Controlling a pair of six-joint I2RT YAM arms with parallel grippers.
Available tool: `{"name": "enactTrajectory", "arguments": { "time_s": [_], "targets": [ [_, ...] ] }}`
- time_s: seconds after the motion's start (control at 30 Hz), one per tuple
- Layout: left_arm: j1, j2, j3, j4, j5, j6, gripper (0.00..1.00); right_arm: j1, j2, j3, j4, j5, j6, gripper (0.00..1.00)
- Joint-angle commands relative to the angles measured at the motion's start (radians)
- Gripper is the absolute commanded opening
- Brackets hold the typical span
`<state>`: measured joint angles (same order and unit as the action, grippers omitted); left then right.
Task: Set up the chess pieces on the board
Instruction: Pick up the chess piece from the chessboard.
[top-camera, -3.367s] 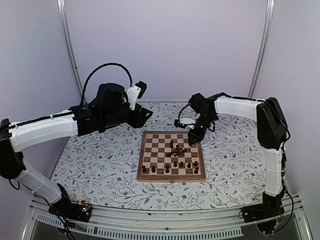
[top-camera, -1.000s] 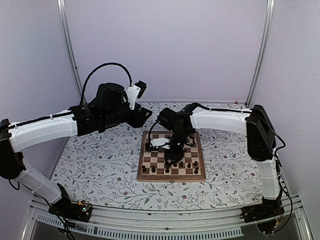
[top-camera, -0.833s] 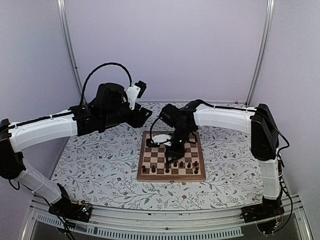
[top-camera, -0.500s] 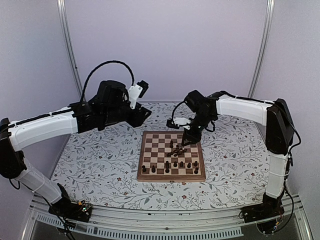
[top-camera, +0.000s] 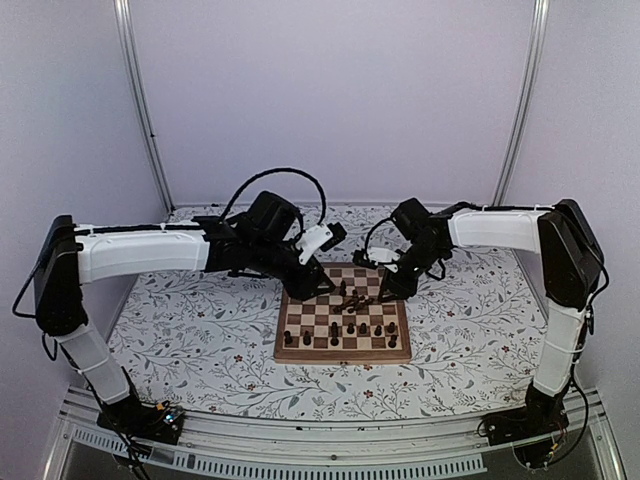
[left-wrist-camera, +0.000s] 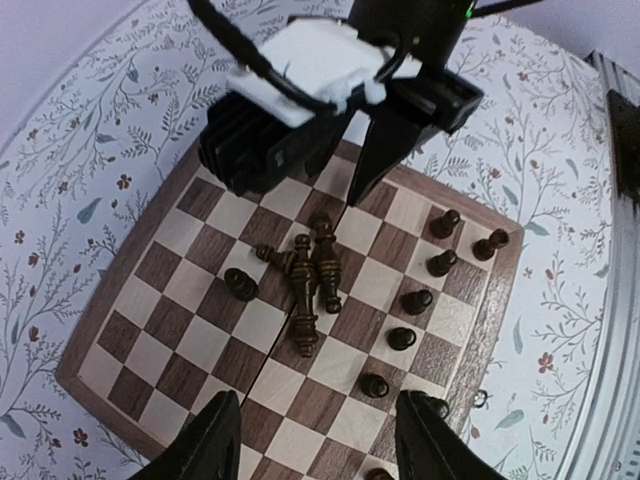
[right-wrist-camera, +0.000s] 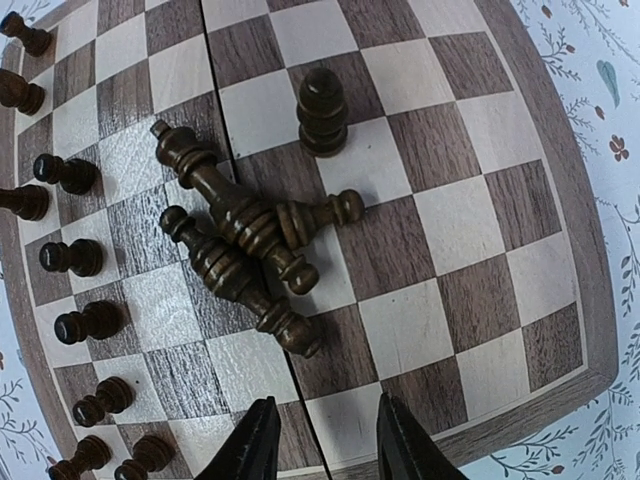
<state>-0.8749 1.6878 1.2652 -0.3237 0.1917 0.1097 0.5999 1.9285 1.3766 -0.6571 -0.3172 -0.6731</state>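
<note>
Now your square wooden chessboard of tan and dark brown squares carries the small dark turned chess pieces: three lie heaped mid-board beside one upright, the rest stand along the near edge. Your left gripper and right gripper hover over it, jaws spread, holding nothing. It rests on a white floral-print tabletop between pale lilac walls.

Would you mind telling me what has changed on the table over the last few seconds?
The left gripper swung in from the far left to hover over the board. The right gripper dipped over mid-board, then withdrew to its far-right corner. Both are open and empty. The chess pieces look unmoved.
</note>
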Motion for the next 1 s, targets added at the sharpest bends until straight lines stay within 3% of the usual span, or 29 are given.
{"name": "enactTrajectory", "arguments": {
  "time_s": [0.0, 0.37, 0.97],
  "targets": [
    [-0.039, 0.090, 0.018, -0.035, -0.055, 0.026, 0.52, -0.004, -0.053, -0.015, 0.054, -0.011, -0.006, 0.37],
    [-0.079, 0.200, 0.028, 0.030, -0.131, 0.039, 0.39, -0.019, -0.077, -0.024, 0.063, -0.017, 0.001, 0.37],
    [-0.077, 0.292, 0.027, 0.146, -0.189, 0.046, 0.34, -0.044, -0.094, -0.046, 0.074, -0.021, -0.002, 0.38]
  ]
}}
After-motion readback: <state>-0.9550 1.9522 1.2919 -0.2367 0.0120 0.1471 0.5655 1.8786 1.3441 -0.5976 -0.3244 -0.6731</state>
